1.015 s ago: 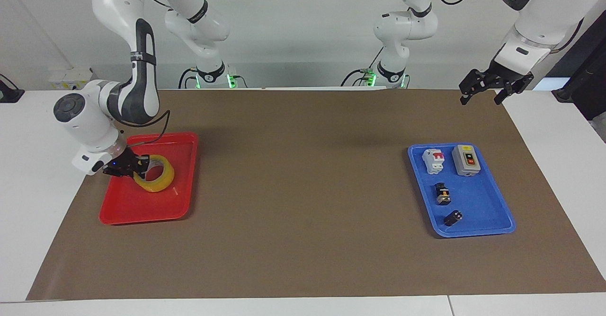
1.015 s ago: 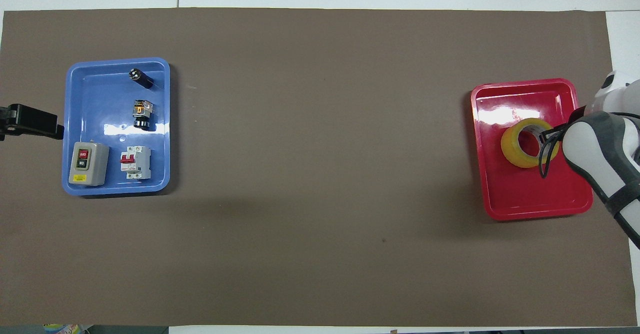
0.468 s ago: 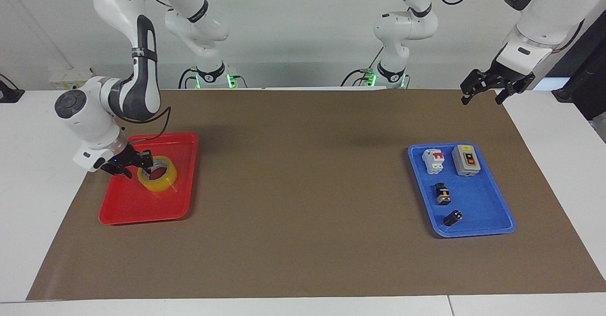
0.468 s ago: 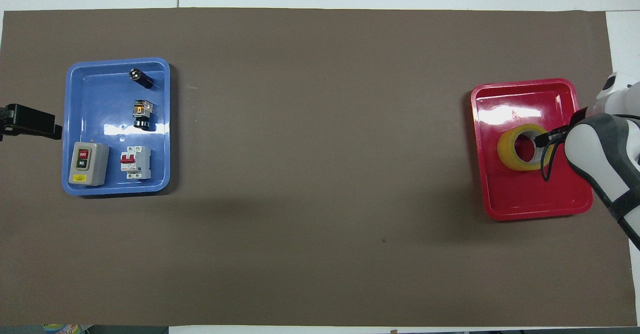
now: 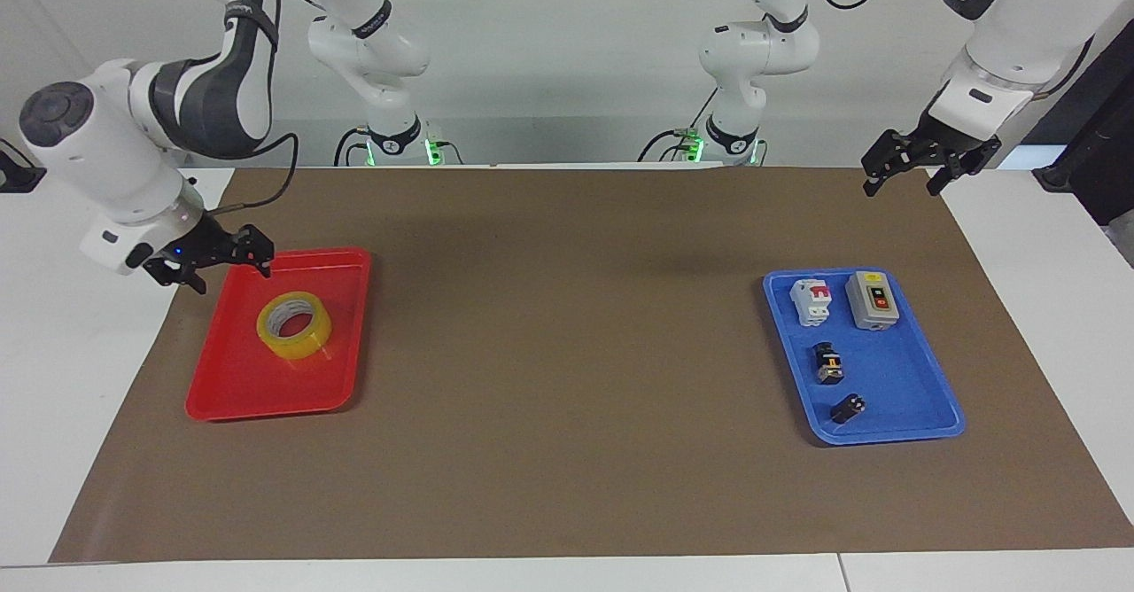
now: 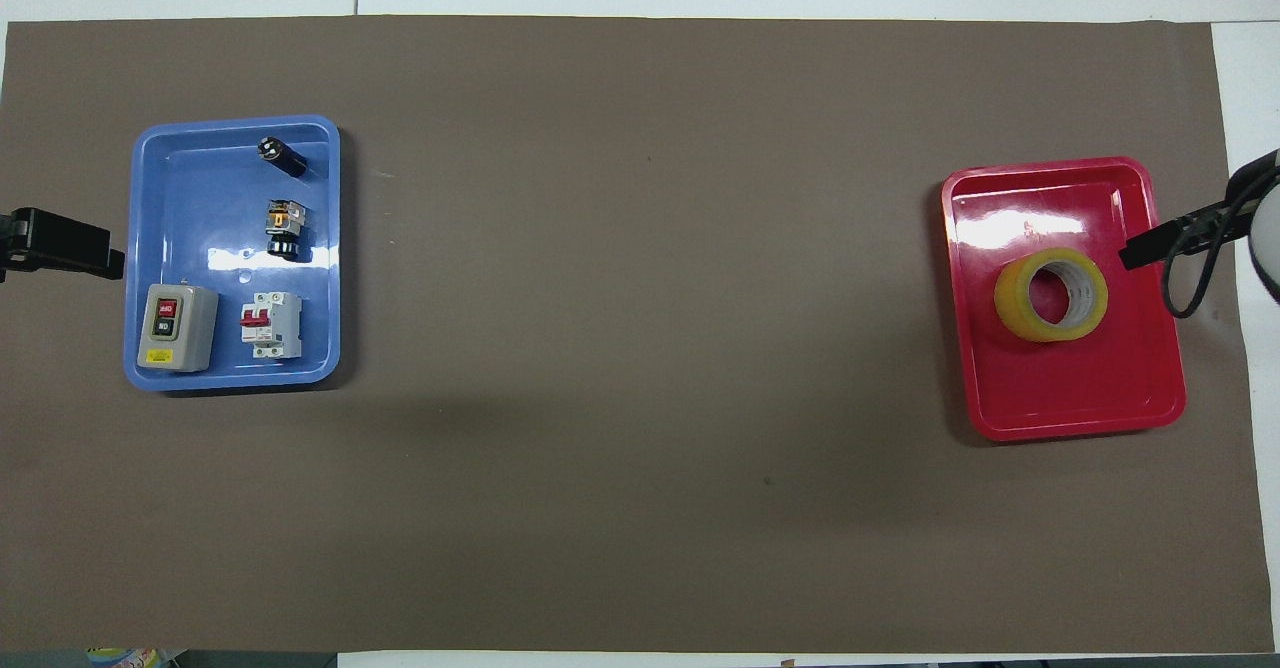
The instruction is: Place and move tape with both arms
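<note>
The yellow tape roll (image 5: 307, 342) lies flat in the red tray (image 5: 266, 388), toward the right arm's end of the table. In the overhead view the tape (image 6: 1013, 300) sits near the middle of the tray (image 6: 1080, 388). My right gripper (image 5: 229, 273) is open and empty, raised over the tray's outer edge, clear of the tape; one finger (image 6: 1140, 248) shows in the overhead view. My left gripper (image 5: 900, 184) is open and empty and waits in the air over the mat's edge at the left arm's end; it also shows in the overhead view (image 6: 70, 253).
A blue tray (image 5: 895, 388) at the left arm's end holds a grey switch box (image 5: 873, 300), a white circuit breaker (image 5: 811, 300) and two small black parts (image 5: 829, 363). A brown mat (image 5: 567, 353) covers the table between the trays.
My right gripper let go of the tape, opened and rose almost straight up away from it. The tape settled flat in the red tray. The left arm has not moved.
</note>
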You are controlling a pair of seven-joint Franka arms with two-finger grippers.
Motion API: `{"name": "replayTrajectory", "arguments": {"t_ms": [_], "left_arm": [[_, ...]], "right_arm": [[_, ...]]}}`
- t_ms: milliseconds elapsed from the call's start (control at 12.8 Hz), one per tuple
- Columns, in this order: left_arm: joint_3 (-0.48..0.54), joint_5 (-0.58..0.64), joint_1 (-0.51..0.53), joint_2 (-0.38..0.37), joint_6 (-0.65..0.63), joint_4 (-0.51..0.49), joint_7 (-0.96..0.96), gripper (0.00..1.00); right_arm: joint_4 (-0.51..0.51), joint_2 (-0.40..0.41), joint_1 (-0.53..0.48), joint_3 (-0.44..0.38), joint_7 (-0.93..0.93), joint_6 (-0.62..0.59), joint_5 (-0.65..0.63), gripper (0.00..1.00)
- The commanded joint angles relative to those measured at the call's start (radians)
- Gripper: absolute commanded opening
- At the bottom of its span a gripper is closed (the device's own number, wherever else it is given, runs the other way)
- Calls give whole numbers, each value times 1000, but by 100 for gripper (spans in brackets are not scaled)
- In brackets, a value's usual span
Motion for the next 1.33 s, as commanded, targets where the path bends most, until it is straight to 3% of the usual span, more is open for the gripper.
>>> {"name": "replayTrajectory", "arguments": {"t_ms": [0, 234, 468, 780, 1015, 1249], "left_arm": [[5, -14, 2, 7, -20, 14, 10, 100], [5, -14, 2, 6, -20, 14, 8, 100], [5, -14, 2, 6, -20, 15, 8, 100], [5, -14, 2, 7, -20, 14, 8, 100], [5, -14, 2, 6, -20, 14, 8, 100], [5, -14, 2, 7, -20, 14, 10, 100]], "right_arm": [[179, 10, 21, 5, 53, -175, 3, 100], [170, -92, 26, 9, 100, -226, 19, 100], [29, -181, 56, 11, 134, -262, 7, 100], [18, -185, 85, 6, 148, -227, 6, 100], [3, -197, 130, -2, 234, -272, 6, 100], [7, -194, 158, -47, 237, -265, 6, 100]]}}
